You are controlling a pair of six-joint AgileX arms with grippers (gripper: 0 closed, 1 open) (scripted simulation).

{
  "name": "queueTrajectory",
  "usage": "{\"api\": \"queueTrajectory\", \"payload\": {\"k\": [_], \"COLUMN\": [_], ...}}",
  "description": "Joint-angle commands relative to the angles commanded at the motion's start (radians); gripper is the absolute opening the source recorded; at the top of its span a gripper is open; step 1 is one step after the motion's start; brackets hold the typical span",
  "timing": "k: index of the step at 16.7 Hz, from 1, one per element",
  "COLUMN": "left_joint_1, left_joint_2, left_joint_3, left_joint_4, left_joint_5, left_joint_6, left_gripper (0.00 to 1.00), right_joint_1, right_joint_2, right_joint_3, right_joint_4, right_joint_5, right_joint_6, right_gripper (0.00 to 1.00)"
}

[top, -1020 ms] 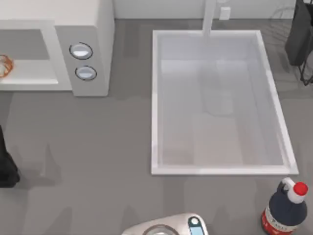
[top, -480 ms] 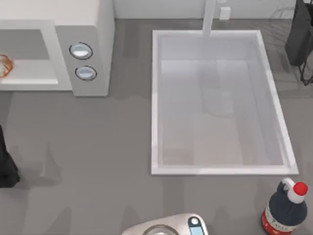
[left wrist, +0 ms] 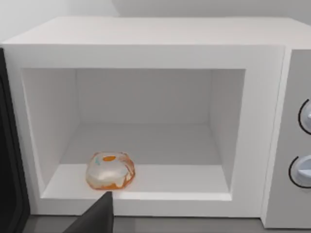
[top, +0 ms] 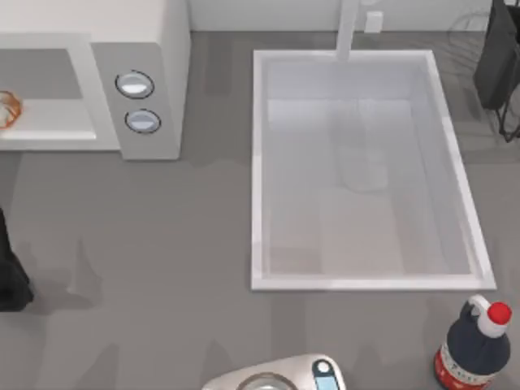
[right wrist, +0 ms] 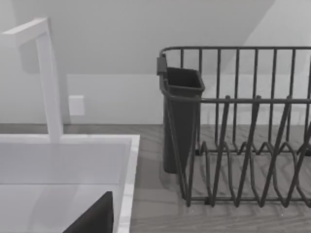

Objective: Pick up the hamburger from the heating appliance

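Left gripper (left wrist: 95, 218) is showing as one dark part at the edge of its wrist view, so whether it is released or clenched cannot be told; it is carrying nothing visible. Against the earlier top frames, nothing is differing perceptibly: the left arm (top: 10, 272) is still sitting at the table's left edge, and the burger (top: 7, 108), bottle (top: 475, 345) and scale (top: 280, 375) are lying where they lay. The burger (left wrist: 109, 171) is resting on the floor of the open microwave (left wrist: 146, 53), near the cavity's front lip and toward the side away from the dials (left wrist: 303, 171). It is sitting just beyond the gripper, apart from it and not touched. From above, the microwave (top: 154, 49) is occupying the table's far left, and the burger is being cut off by the picture's left edge. A dark panel (left wrist: 8, 145) beside the cavity is too cropped to identify. Right gripper (right wrist: 93, 216) is idling by the sink (right wrist: 127, 184), facing the rack (right wrist: 243, 145); its state cannot be told either. The scale is being cut off by the near edge.
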Motion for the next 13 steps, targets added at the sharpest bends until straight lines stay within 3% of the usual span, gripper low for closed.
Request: {"api": "queueTrajectory", "payload": {"k": [8,13], "left_joint_1": [0.005,0.045], "left_joint_2": [0.029,0.268], "left_joint_3": [0.011,0.104], "left_joint_4": [0.012,0.112], "left_joint_5": [0.004,0.032], "left_joint_6": [0.001,0.01], "left_gripper": [1.0,1.0], "right_joint_1": [0.0,0.0], "right_joint_2": [0.0,0.0], "right_joint_3": [0.0,0.0], "right_joint_4": [0.0,0.0], "right_joint_5": [0.0,0.0], "right_joint_6": [0.0,0.0], "right_gripper": [1.0,1.0]}}
